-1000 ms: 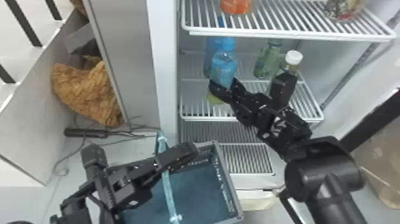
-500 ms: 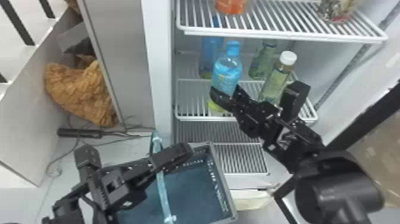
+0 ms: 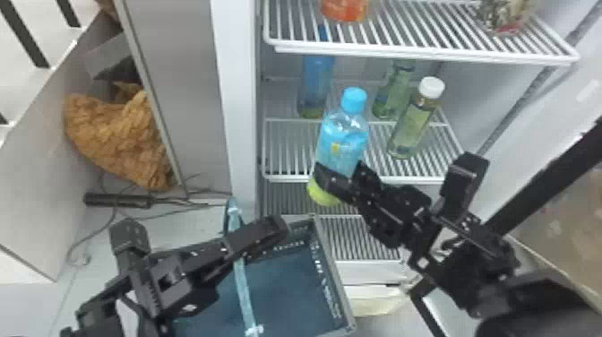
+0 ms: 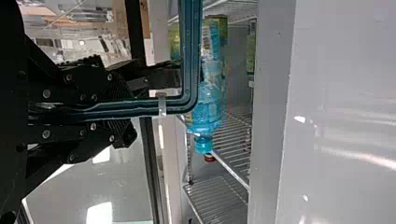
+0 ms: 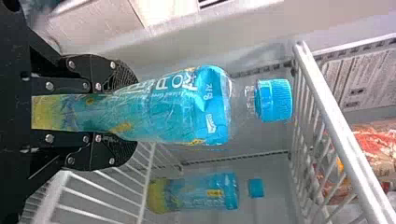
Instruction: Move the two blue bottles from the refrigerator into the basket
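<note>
Basket handle (image 4: 190, 56) clamped between both fingers of left gripper (image 3: 268, 229); teal bar sharply bent, pale clip (image 4: 161, 105) fitted near bend. Beyond handle, blue bottle (image 4: 208, 107) seen at dark right gripper (image 3: 339, 177); bottle partly covered by handle. Red cap (image 4: 210, 158) noted just beside bottle's blue cap (image 4: 203, 144). Wire shelves (image 4: 217, 200) of refrigerator (image 4: 271, 116) seen behind; smooth grey panel (image 4: 341, 93) recorded alongside.
</note>
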